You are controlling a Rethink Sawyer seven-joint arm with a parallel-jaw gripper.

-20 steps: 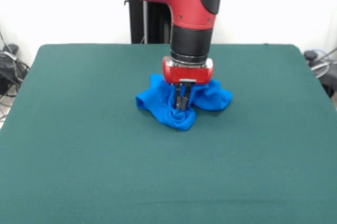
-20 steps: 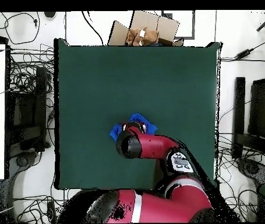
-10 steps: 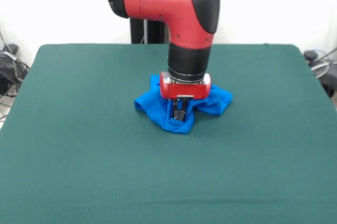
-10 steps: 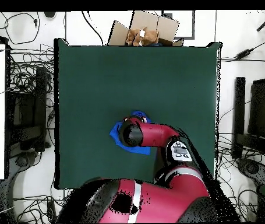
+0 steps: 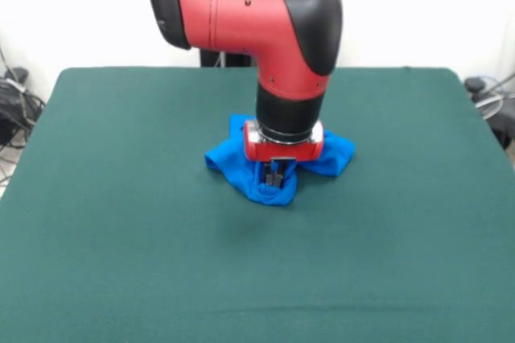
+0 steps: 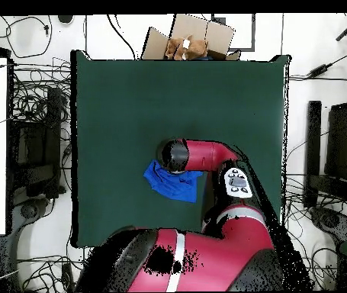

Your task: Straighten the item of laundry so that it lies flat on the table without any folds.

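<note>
The gripper [image 5: 276, 176] is down in the bunched item of laundry [image 5: 241, 167], its dark fingers drawn close together with blue fabric between and around their tips; it appears clamped on a fold at the front edge of the heap. The item of laundry lies crumpled near the middle of the table [image 5: 121, 222], spreading behind and to both sides of the gripper; in the overhead view the item of laundry [image 6: 170, 183] shows beside the wrist. Risks, as a judgement: the pinch may include several layers, so a pull drags the whole bundle instead of opening it. A shallow hold may slip free. Fingertips pressed low may snag the table cloth.
</note>
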